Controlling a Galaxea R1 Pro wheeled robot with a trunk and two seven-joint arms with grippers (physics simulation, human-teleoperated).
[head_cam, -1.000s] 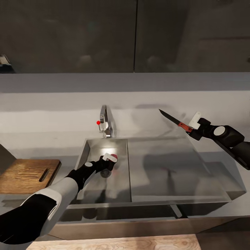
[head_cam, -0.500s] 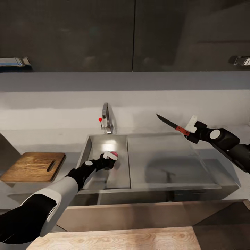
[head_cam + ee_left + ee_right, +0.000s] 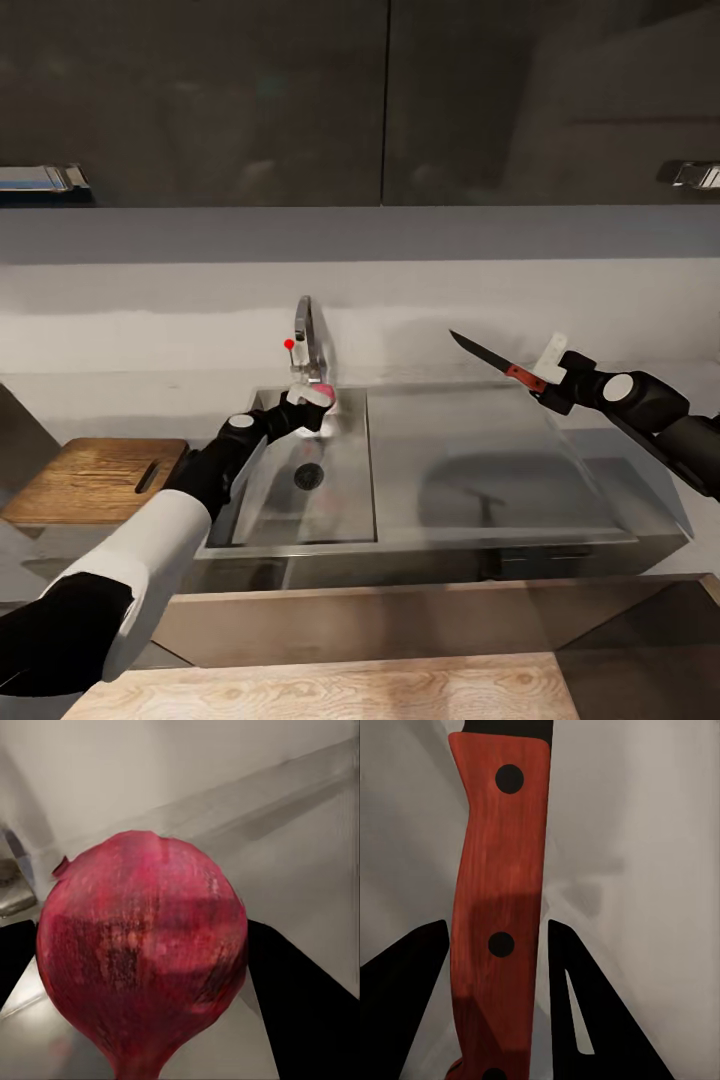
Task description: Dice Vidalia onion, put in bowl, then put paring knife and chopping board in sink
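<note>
My left gripper (image 3: 312,400) is shut on the dark red onion (image 3: 324,401), holding it above the sink (image 3: 340,500) basin, close under the chrome tap (image 3: 308,345). Up close, the onion (image 3: 142,945) sits between the black fingers (image 3: 300,1005). Over the flat drainboard, my right gripper (image 3: 545,375) is shut on the paring knife (image 3: 490,357), whose dark blade points left. Its reddish handle (image 3: 499,915) stands between the fingers (image 3: 405,997). The brown chopping board (image 3: 95,480) lies on the grey countertop (image 3: 650,370) left of the sink. The bowl is out of view.
The basin's round drain (image 3: 309,476) lies bare under the lifted onion. Dark wall cabinets (image 3: 380,100) hang above the grey backsplash. A pale wooden surface (image 3: 330,690) runs along the near edge.
My left gripper has lifted the onion from the basin floor up toward the tap, uncovering the drain. The camera shifted earlier; the right arm with the knife has held still since.
</note>
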